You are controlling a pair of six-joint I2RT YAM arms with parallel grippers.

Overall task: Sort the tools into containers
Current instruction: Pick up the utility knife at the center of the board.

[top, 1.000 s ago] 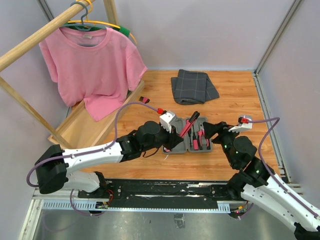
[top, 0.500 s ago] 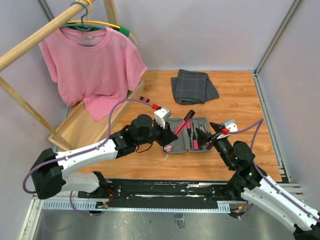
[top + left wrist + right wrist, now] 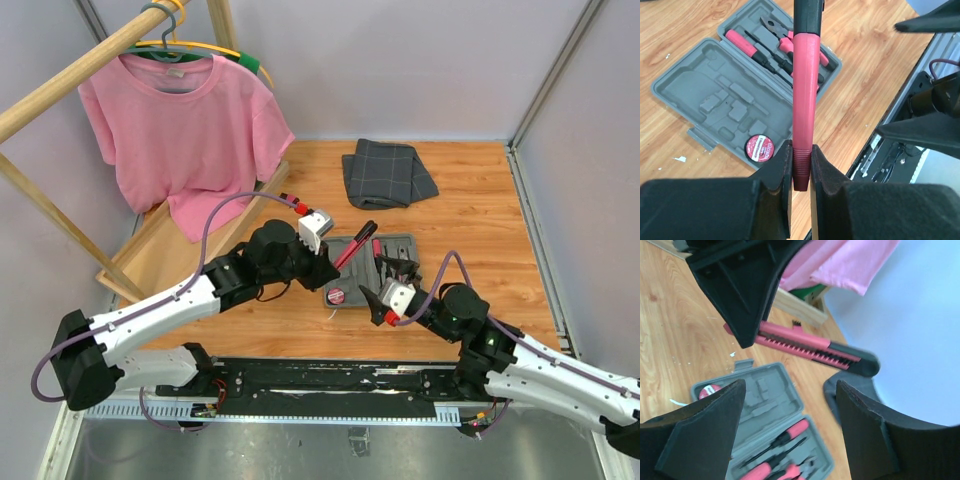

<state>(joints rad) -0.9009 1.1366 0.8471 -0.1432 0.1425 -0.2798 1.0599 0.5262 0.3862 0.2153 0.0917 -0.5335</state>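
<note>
We take this for a robot lab cell, not a home or a shop. Plain pale panels (image 3: 420,60) set in metal posts (image 3: 560,70) close in a wood-topped bench (image 3: 480,210). A left arm (image 3: 170,308) and a right arm (image 3: 545,365), both white and black, are bolted to a black rail (image 3: 330,378) at its near edge. The things set out look like props (a pink T-shirt (image 3: 180,130) on a wooden rack (image 3: 80,75), a folded grey cloth (image 3: 387,172), a tool case (image 3: 400,245)).

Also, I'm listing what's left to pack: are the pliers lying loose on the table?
No, the pliers sit inside the open grey case, in the same half as the screwdrivers.
</note>
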